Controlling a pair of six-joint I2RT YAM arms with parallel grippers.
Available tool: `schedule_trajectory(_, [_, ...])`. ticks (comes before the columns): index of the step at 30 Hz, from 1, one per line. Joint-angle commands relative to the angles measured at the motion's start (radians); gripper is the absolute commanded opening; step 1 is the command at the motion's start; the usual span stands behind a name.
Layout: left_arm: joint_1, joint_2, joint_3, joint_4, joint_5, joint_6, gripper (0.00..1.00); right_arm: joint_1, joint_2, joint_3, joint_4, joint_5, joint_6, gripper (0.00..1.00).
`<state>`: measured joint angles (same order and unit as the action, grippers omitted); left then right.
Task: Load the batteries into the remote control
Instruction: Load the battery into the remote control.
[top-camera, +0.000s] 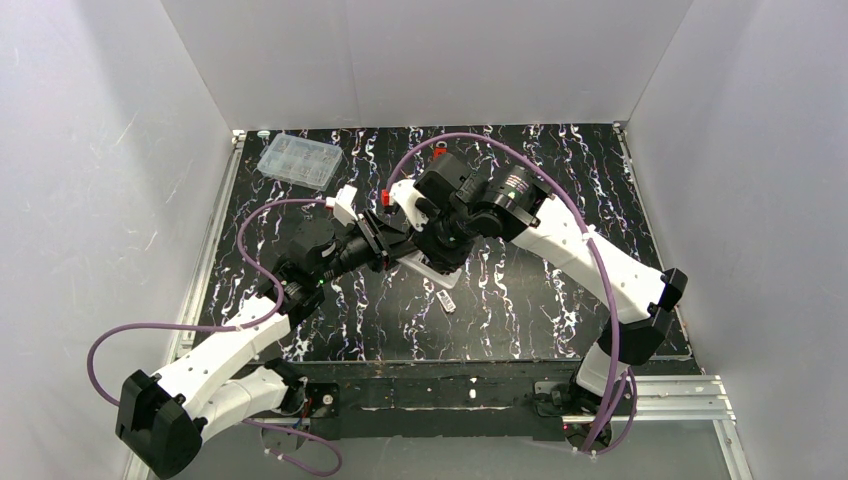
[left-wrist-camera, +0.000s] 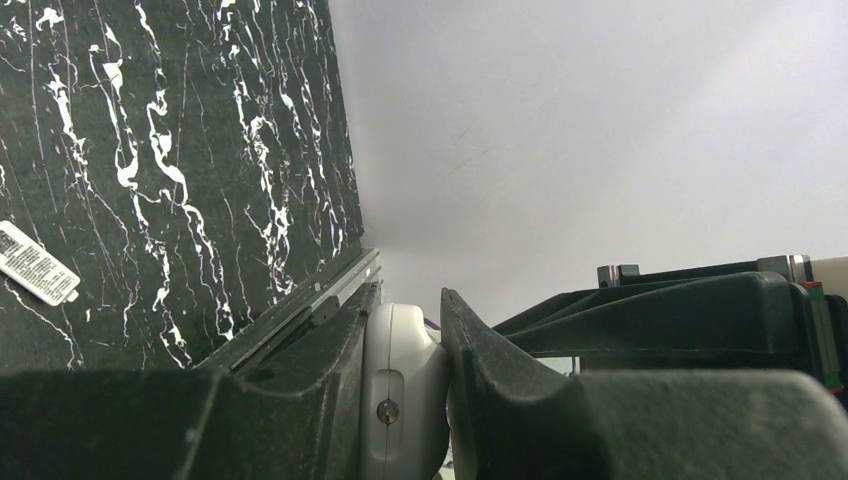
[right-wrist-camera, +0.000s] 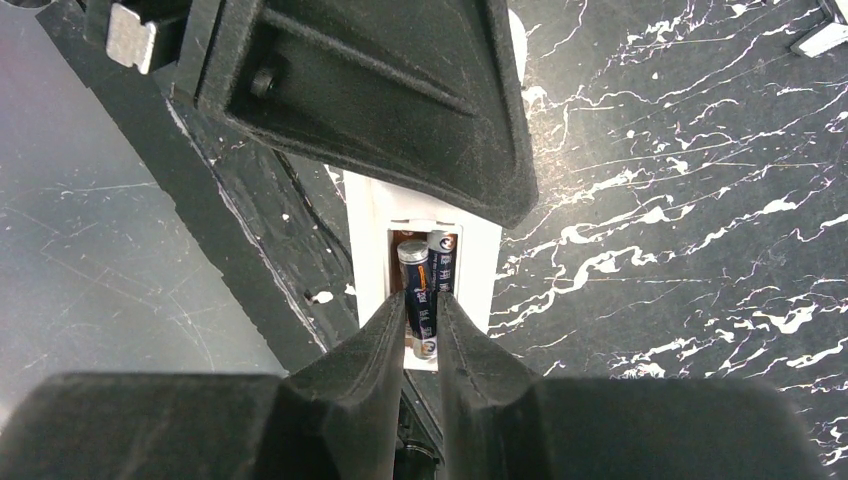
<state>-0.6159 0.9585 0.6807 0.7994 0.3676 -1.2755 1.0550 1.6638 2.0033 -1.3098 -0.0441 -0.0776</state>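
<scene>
Above the bench (top-camera: 560, 190) centre, left claw (left-wrist-camera: 410, 300) clamps the remote control (right-wrist-camera: 482, 265); right claw (right-wrist-camera: 421, 302), reaching from 4 o'clock, stands slightly apart astride the batteries (right-wrist-camera: 416, 262).

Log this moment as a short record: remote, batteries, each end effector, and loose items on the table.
remote: clamped at one end, back compartment open
batteries: two, side by side in the compartment
left end effector: shut on the remote
right end effector: fingers narrowly parted over the batteries
small white piece: lying on the table, apart from the remote
clear box: far-left corner of the table
</scene>
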Motion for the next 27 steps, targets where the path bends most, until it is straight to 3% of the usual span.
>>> schedule_trajectory(1, [0.001, -0.024, 0.022, 0.107, 0.032, -0.012, 0.00, 0.005, -0.002, 0.046, 0.029, -0.008, 0.015, 0.28])
schedule_trajectory(27, [0.000, -0.019, -0.003, 0.117, 0.019, 0.008, 0.00, 0.005, -0.032, 0.089, 0.052, -0.031, 0.046, 0.25])
